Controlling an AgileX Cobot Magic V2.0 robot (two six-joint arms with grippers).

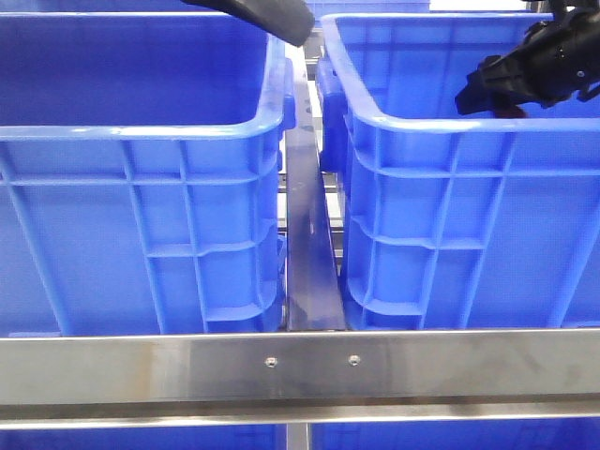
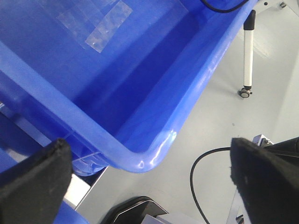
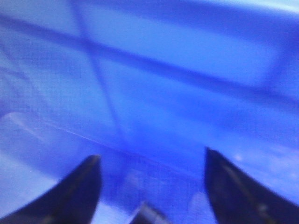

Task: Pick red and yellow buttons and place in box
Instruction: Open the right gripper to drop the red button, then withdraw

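Crate walls (image 1: pixel 450 216) hide both interiors; the right wrist view is blurred, and a reddish speck (image 1: pixel 514 111) at 2 o'clock is perhaps a button.

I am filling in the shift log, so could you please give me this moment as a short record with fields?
left crate: blue, inside hidden in the front view
right crate: blue, beside it across a metal rail
left gripper: open, above a crate corner, holding nothing
right gripper: open, inside the right crate, facing its blue wall, view blurred
buttons: perhaps one, a reddish speck at the right gripper
front bar: metal, crossing below both crates
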